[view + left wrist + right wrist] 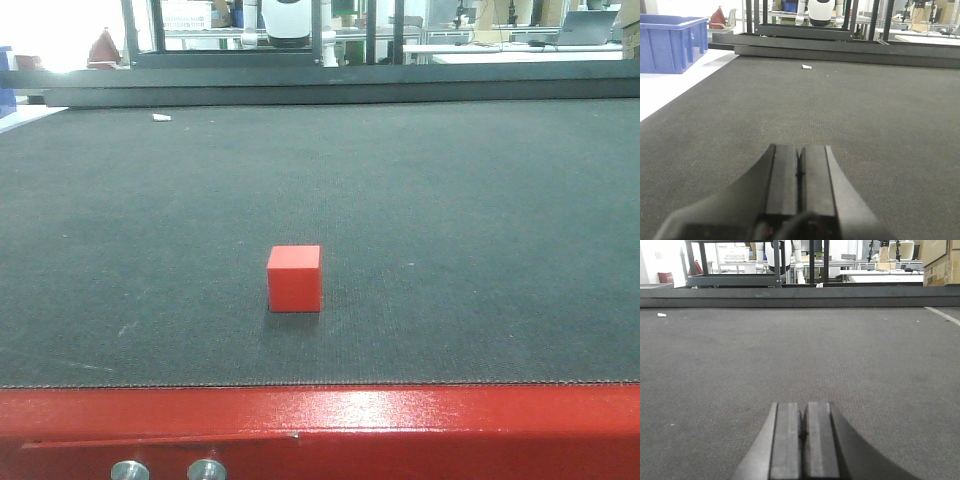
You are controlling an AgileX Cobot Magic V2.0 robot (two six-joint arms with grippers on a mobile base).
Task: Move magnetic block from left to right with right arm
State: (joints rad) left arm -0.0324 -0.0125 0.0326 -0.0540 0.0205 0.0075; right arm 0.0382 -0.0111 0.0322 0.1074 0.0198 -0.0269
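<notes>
The magnetic block, a small red cube, rests on the dark mat a little left of centre and close to the front edge in the front view. No arm shows in that view. In the left wrist view my left gripper hovers high over bare mat, jaws pressed together with nothing held. My right gripper in the right wrist view is likewise shut and empty over bare mat. The block appears in neither wrist view.
A red metal frame borders the mat's front edge. A blue crate stands off the mat at the far left. A small white scrap lies near the back. A black rail runs along the far edge.
</notes>
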